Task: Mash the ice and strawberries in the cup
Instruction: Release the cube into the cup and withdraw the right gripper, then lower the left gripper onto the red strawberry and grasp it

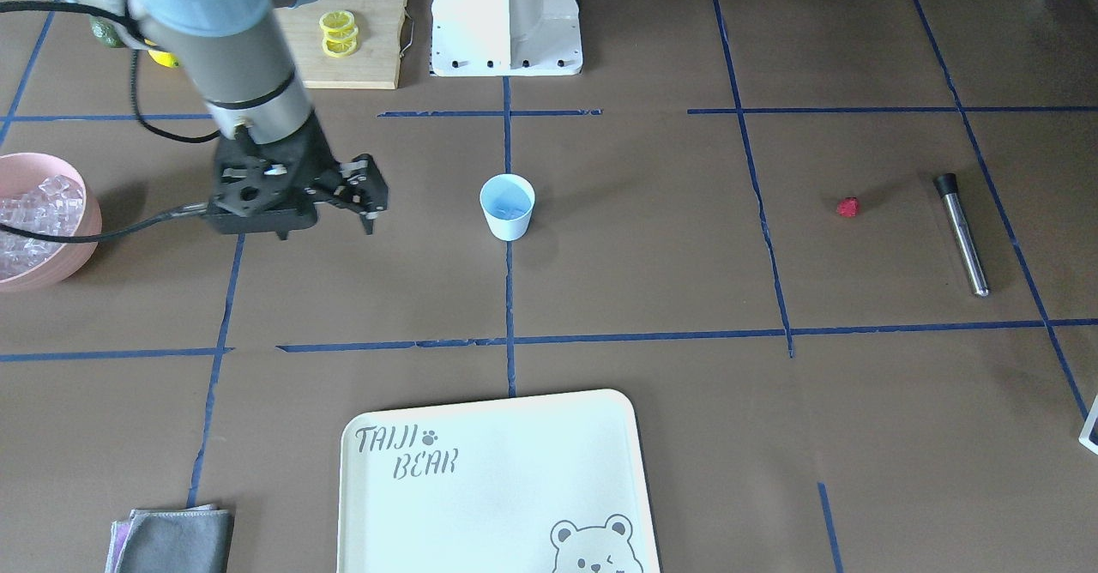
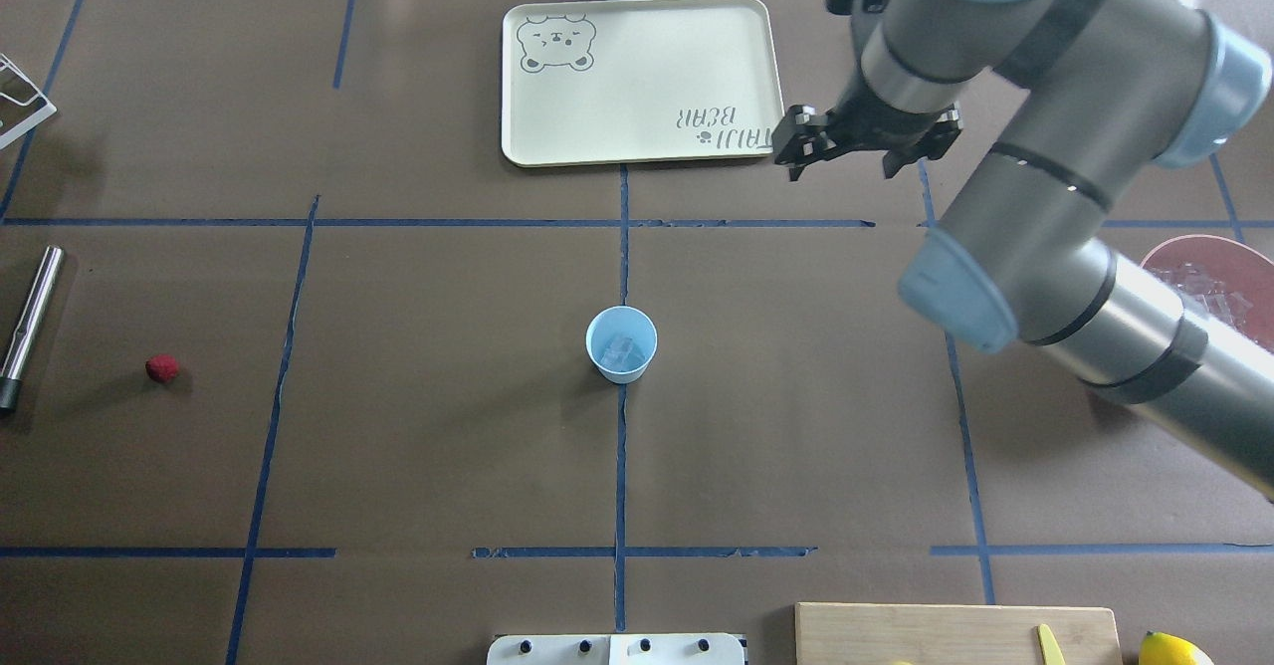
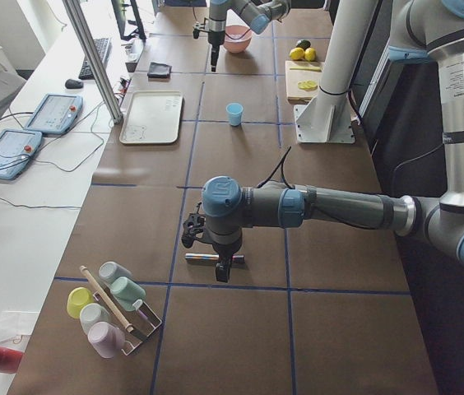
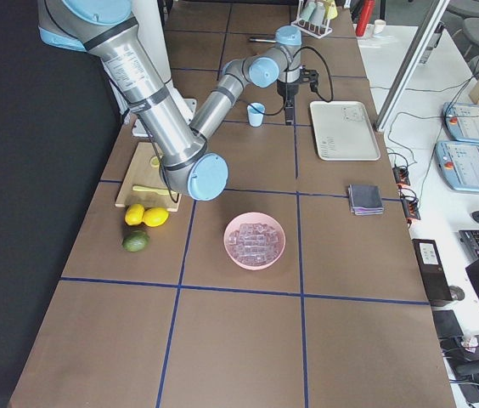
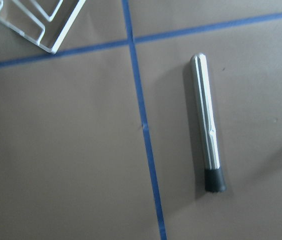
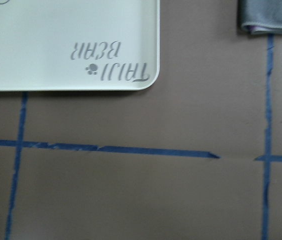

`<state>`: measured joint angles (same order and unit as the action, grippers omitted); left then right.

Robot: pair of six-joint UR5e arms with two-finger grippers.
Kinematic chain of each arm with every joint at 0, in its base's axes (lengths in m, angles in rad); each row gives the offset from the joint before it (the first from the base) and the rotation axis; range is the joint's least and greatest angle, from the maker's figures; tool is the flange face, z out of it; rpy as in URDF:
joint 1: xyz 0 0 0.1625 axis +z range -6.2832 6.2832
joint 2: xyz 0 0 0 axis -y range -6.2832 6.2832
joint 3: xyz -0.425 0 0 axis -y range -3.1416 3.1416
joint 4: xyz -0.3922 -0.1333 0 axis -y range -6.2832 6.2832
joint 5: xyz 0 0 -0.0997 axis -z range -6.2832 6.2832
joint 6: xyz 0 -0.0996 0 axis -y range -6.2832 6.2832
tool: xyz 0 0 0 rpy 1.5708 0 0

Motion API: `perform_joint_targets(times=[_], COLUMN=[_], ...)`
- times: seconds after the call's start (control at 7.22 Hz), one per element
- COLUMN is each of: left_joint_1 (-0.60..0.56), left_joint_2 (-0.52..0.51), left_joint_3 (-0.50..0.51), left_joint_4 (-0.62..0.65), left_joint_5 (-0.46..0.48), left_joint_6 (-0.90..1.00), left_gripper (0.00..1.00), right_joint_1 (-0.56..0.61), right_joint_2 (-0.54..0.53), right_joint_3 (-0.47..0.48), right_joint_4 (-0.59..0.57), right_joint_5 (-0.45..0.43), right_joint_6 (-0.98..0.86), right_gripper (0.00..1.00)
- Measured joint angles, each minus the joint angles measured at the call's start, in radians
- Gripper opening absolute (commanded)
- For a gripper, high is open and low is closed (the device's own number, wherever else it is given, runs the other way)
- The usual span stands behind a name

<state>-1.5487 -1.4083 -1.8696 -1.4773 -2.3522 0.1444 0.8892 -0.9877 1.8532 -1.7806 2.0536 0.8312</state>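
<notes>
The strawberry (image 2: 162, 368) lies bare on the tabletop (image 2: 796, 416) on our left side, well apart from the cup (image 2: 621, 344). The cup stands upright at the middle with a few pieces of ice (image 2: 618, 351) in its bottom and no berry.

Just past the berry, on the side away from the cup, lies the muddler (image 2: 28, 322). Its long axis runs away from us, black tip toward our base. Our left pincer (image 3: 220, 271) hangs right above the muddler, and its wrist view looks straight down on it. That pincer's jaws are apart.

We judge the left arm much the nearer to both berry and muddler.

Our right pincer (image 2: 841, 169) hangs spread and empty near a corner of the tray (image 2: 647, 68). The pink bowl (image 1: 60, 163) on our right holds a heap of cubes (image 1: 34, 213).
</notes>
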Motion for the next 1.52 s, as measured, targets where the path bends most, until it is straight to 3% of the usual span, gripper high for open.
perform_joint_targets(times=[0.42,0.69,0.97,1.25,1.52], left_joint_1=[0.0,0.001,0.009,0.046,0.122], left_joint_2=[-0.075,-0.13,-0.157,-0.162,-0.162], left_joint_3=[0.058,0.074,0.063,0.059,0.023], left_joint_4=[-0.112,-0.13,-0.132,-0.132,-0.143], left_joint_5=[-0.006,-0.008,-0.004,-0.005,-0.001], left_joint_6=[-0.034,-0.12,-0.158,-0.176,-0.292], left_gripper=[1.0,1.0,1.0,1.0,1.0], right_joint_1=[0.218,0.387,0.521,0.604,0.628], right_joint_2=[-0.166,-0.313,-0.47,-0.634,-0.716], right_joint_3=[0.013,0.02,0.012,0.014,0.016], right_joint_4=[-0.005,-0.006,-0.004,0.005,0.007], right_joint_5=[0.108,0.191,0.216,0.217,0.216], right_joint_6=[-0.418,-0.73,-0.965,-1.019,-1.022], right_gripper=[0.99,0.99,0.99,0.99,1.0])
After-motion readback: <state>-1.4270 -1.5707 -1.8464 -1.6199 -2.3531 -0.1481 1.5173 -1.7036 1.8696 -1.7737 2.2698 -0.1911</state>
